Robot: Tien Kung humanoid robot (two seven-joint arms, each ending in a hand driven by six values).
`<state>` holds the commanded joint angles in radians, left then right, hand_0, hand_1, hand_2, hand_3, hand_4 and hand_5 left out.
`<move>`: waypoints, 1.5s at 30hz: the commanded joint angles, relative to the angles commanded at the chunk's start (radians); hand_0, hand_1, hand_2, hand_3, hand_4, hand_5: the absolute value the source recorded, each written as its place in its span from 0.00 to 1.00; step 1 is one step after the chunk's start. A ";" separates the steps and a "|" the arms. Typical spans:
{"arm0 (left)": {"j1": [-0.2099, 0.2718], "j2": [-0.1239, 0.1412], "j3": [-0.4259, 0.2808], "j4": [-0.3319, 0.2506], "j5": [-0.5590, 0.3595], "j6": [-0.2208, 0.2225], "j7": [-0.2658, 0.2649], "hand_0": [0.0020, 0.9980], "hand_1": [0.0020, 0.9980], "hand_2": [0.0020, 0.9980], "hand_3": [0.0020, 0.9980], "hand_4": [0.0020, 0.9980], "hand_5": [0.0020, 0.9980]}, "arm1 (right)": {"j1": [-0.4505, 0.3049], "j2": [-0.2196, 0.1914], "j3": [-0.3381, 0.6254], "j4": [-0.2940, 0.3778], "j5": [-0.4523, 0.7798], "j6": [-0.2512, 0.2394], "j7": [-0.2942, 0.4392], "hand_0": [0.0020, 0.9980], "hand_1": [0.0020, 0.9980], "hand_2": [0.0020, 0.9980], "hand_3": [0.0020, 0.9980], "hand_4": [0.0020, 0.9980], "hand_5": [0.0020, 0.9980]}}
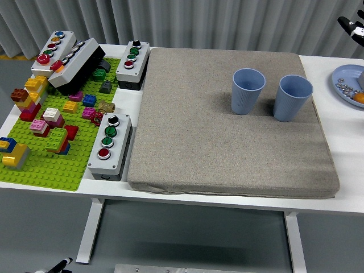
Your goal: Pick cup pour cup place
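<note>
Two light blue cups stand upright on the grey mat (pixel 227 142), side by side at its far right: the left cup (pixel 247 91) and the right cup (pixel 293 98). I cannot see whether there is anything inside them. Only a small black-and-white part of my right hand (pixel 352 27) shows at the top right corner, high up and well away from the cups. A sliver of my left hand (pixel 60 265) shows at the bottom edge, below the table.
A blue plate (pixel 348 85) with small items and something orange lies at the right edge. Grey button boxes (pixel 110 144) (pixel 132 63) (pixel 68 60) and a green baseplate (pixel 51 142) with several coloured bricks fill the left side.
</note>
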<state>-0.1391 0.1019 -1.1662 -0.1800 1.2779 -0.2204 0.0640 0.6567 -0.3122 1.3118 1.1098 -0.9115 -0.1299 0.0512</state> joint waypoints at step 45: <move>0.002 -0.002 0.019 0.000 -0.014 -0.004 0.003 0.83 0.84 0.88 0.81 0.64 1.00 | 0.015 0.062 -0.029 -0.064 0.070 -0.057 -0.012 0.90 0.79 0.78 0.78 0.79 1.00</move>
<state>-0.1369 0.1004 -1.1475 -0.1800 1.2644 -0.2248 0.0670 0.6719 -0.2504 1.2823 1.0462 -0.8413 -0.1869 0.0395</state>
